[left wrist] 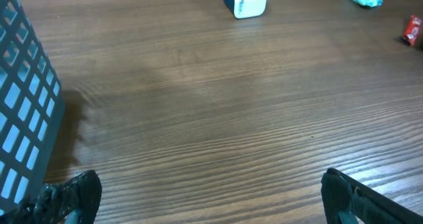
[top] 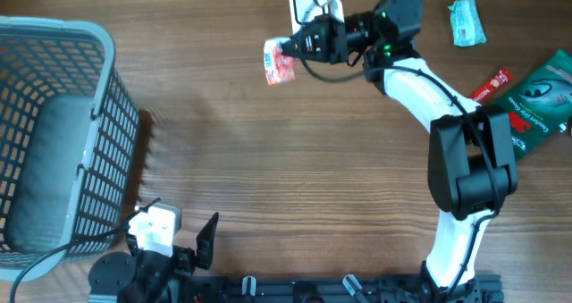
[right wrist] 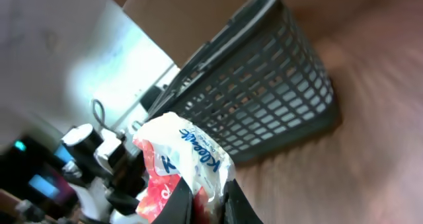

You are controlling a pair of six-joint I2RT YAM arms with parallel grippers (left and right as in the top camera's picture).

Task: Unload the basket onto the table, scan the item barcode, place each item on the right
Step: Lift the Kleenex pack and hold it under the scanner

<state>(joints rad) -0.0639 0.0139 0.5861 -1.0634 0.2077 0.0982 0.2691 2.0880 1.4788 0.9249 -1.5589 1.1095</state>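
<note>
We see the tissue packet [top: 279,62] pinched at one end in the right gripper [top: 295,51], whose fingers are pressed together on it. It is lifted clear of the table and sticks out past the fingertips, its long axis roughly in line with the fingers. It is a crinkled red-and-white wrapper with blue lettering on the white part; no barcode shows in any view. The small white scanner box [top: 308,4] stands close beside this gripper, off to its side rather than ahead of the packet, so we judge the next move turns on swinging the packet's face round toward it. The left gripper [left wrist: 211,192] waits with fingers spread wide and empty, well apart from packet and scanner, so the right arm is far nearer. The grey basket [top: 54,124] stands beyond the packet's free end.
</note>
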